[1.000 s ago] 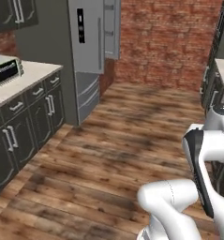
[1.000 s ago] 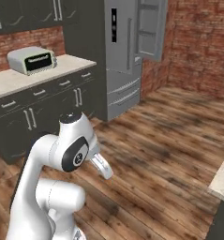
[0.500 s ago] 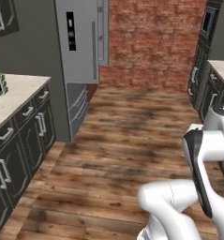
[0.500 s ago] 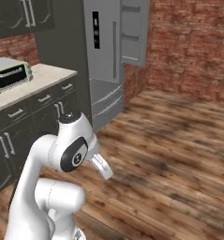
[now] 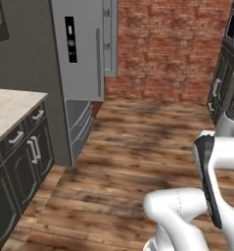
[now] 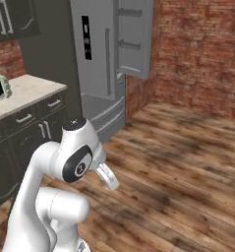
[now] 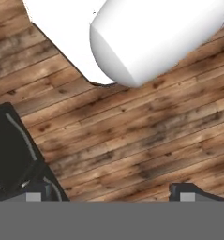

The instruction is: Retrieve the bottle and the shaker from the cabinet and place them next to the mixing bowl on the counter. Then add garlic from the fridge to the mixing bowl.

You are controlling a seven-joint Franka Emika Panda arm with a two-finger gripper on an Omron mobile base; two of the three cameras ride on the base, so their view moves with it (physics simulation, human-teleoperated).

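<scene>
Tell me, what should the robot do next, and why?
Probably keep driving toward the fridge. Its door stands open already, but the fridge sits across a stretch of wooden floor from the base. The gripper is open, holds nothing and points down at the floor, so nothing can be reached for yet.

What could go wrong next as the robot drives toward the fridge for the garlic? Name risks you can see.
1. The fridge has one door swung open, so the base might clip it.
2. The counter edge and its drawers stand close on the left and might be scraped.
3. The open gripper points down at bare wooden floor, so reaching a shelf takes a wide swing.
</scene>
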